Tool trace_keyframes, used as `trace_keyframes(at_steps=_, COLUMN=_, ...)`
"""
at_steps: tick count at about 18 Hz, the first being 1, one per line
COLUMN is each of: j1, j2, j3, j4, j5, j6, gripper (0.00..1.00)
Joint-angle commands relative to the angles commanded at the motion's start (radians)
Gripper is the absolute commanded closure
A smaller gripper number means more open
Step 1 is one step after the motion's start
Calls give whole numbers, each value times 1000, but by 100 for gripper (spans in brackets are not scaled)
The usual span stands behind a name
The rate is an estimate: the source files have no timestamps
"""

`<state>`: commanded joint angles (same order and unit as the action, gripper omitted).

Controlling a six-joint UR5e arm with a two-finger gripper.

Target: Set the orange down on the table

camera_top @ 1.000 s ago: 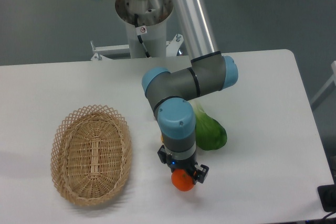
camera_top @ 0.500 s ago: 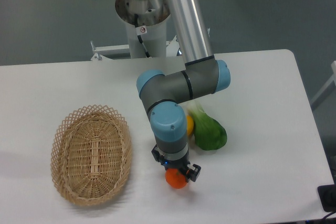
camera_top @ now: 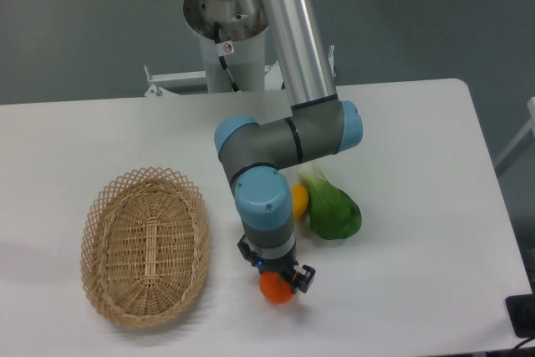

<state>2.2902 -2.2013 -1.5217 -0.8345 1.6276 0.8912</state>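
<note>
orange (camera_top: 275,288), small, round, bright-skinned

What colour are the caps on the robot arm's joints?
Light blue, on a grey arm; the cap just above the gripper shows it best in the fixed camera view.

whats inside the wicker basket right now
Nothing shows inside the wicker basket: its woven floor is bare all over, and nothing covers it. The orange is outside it, held in the end effector to the basket's right, over the table.
</note>
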Motion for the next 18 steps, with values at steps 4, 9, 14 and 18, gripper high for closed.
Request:
trace_keyframes(at_steps=4, j1=0, j2=2, j3=2, j4=-2, j5=0, j6=0, gripper=33)
trace_keyframes(at_steps=9, j1=0, j2=3, j3=2, j4=0, j5=0, j6=3, gripper=23)
trace_keyframes(at_steps=14, j1=0, j2=5, j3=2, j4=0, j5=0, j6=3, gripper=21)
trace_keyframes(at_steps=18, j1=0, j2=5, j3=2, j4=0, j5=0, j6=2, gripper=20)
